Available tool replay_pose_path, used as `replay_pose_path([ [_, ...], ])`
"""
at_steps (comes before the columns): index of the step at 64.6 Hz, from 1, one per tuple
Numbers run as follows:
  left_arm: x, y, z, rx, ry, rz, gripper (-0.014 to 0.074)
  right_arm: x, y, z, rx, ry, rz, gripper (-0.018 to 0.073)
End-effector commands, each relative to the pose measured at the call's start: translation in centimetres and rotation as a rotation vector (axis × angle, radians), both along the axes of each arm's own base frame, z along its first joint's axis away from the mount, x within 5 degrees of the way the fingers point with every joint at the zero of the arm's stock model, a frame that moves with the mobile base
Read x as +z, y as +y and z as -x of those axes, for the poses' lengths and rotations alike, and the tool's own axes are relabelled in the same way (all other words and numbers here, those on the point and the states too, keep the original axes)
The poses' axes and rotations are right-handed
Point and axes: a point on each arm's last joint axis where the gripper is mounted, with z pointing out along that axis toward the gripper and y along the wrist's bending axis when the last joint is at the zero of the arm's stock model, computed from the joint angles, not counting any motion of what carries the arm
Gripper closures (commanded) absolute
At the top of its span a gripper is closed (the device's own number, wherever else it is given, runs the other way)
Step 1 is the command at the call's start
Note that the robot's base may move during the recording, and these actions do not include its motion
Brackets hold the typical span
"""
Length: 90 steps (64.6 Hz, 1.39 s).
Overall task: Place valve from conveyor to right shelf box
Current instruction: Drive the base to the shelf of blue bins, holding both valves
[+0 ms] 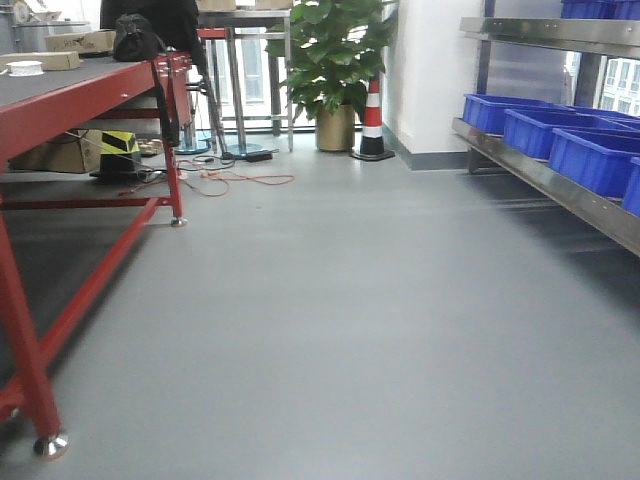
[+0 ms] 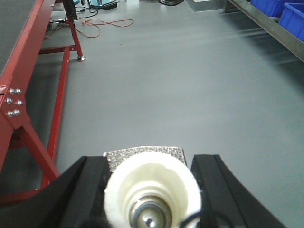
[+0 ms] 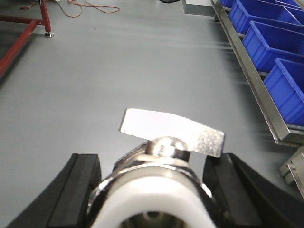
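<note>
Left gripper (image 2: 149, 161): clenched on a cream-capped metal valve (image 2: 152, 192). We see its black fingers (image 2: 83, 190) on either side of the round cap. A speckled silver plate (image 2: 145, 156) shows just behind the cap.

Right gripper (image 3: 154, 159): grasping a chrome valve with a white end cap (image 3: 154, 190). Its black fingers (image 3: 78, 187) flank the valve body. A flat silver lever handle (image 3: 171, 129) sits on top, slanted across.

Valve positions: we find both valves held above the smooth grey floor (image 1: 350, 330), in the open lane between conveyor and shelf.

Conveyor: the dark grey belt conveyor on a red steel frame (image 1: 70, 85) is at the left of the front view. A small white round item (image 1: 25, 68) lies on the belt; we cannot tell what it is.

Shelf: the stainless steel shelf (image 1: 545, 180) runs along the right wall. It carries a row of open blue plastic boxes (image 1: 590, 160), well apart from both grippers.

Floor clutter: an orange cable (image 1: 240, 182) loops near the conveyor's far leg.

Background: a potted green plant (image 1: 335, 60) stands by the white wall, with a red-and-white traffic cone (image 1: 372, 120) just beside it.
</note>
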Motion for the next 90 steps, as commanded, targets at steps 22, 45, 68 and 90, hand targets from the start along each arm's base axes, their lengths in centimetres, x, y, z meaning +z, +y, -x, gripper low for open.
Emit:
replay_pose_path([
  [22, 1.18, -0.04, 0.45, 0.000, -0.075, 0.013, 0.0708, 1.49, -0.14, 0.33, -0.004, -0.101, 0.004, 0.0713],
  [45, 1.18, -0.04, 0.45, 0.000, -0.075, 0.013, 0.0708, 1.49, -0.14, 0.33, -0.004, -0.101, 0.004, 0.0713],
  [68, 1.18, -0.04, 0.45, 0.000, -0.075, 0.013, 0.0708, 1.54, -0.14, 0.31, -0.005, -0.108, 0.003, 0.0713],
  [90, 1.18, -0.04, 0.45, 0.000, -0.075, 0.013, 0.0708, 1.54, -0.14, 0.31, -0.005, -0.108, 0.003, 0.0713],
])
